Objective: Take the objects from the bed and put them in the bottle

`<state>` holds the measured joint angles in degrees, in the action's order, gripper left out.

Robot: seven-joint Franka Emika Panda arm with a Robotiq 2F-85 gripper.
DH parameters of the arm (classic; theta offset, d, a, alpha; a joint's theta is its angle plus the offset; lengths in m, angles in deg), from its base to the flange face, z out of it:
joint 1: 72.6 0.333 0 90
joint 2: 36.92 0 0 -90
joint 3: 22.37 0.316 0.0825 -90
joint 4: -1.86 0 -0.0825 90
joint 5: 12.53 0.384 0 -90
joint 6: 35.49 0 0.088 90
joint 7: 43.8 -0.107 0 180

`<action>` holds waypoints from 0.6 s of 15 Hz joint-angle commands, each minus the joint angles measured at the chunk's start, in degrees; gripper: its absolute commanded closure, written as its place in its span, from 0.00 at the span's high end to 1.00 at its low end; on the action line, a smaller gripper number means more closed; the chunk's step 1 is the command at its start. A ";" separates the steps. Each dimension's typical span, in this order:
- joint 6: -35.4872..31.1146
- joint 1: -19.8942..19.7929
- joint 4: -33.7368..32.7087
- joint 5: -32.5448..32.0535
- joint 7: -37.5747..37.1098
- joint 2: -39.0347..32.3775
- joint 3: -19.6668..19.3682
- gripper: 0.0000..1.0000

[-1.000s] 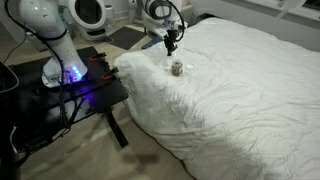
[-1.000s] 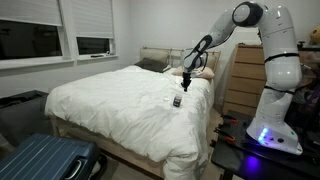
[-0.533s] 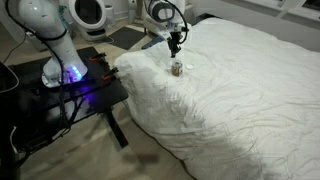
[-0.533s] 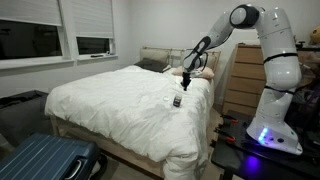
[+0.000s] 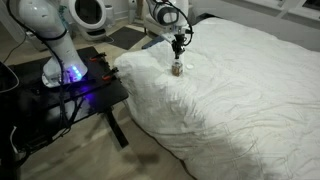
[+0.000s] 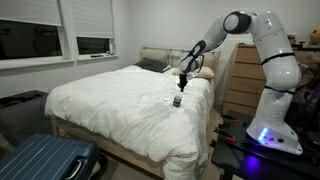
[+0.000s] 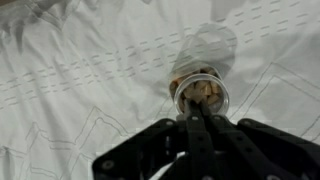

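The bottle [image 5: 177,68] [image 6: 177,101] stands upright on the bed [image 5: 240,90] [image 6: 110,105], near its edge. My gripper [image 5: 178,49] [image 6: 181,85] hangs just above it, pointing down. In the wrist view the gripper [image 7: 196,104] is nearly shut, its black fingers close together with the tips right over the open mouth of the bottle [image 7: 214,82]. Pale yellowish-tan bits [image 7: 207,94] lie inside the bottle. I hold a small piece between the fingertips. A small white lid lies on the duvet beside the bottle.
The robot base stands on a black table [image 5: 85,85] beside the bed. A blue suitcase [image 6: 45,160] lies on the floor at the foot of the bed. A wooden dresser [image 6: 240,75] stands behind the arm, and a headboard [image 6: 160,55] is at the far end.
The gripper has shifted sideways across the duvet and now hangs straight over the bottle. Its fingers stayed nearly shut. The bottle has not moved.
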<state>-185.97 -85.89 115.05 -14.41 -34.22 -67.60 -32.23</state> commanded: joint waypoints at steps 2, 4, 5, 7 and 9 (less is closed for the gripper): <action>0.22 -0.24 -4.38 -0.38 -0.68 -3.72 1.02 0.01; 0.47 -0.25 -5.50 -0.31 -0.55 -4.84 1.34 0.01; 0.59 -0.21 -5.89 -0.35 -0.53 -5.25 1.43 0.01; 0.59 -0.34 -6.52 -0.23 -0.41 -5.96 1.71 0.01; 0.67 -0.44 -6.86 -0.13 -0.34 -6.41 1.90 0.28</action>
<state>-185.97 -85.77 109.94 -14.41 -34.22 -73.06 -30.95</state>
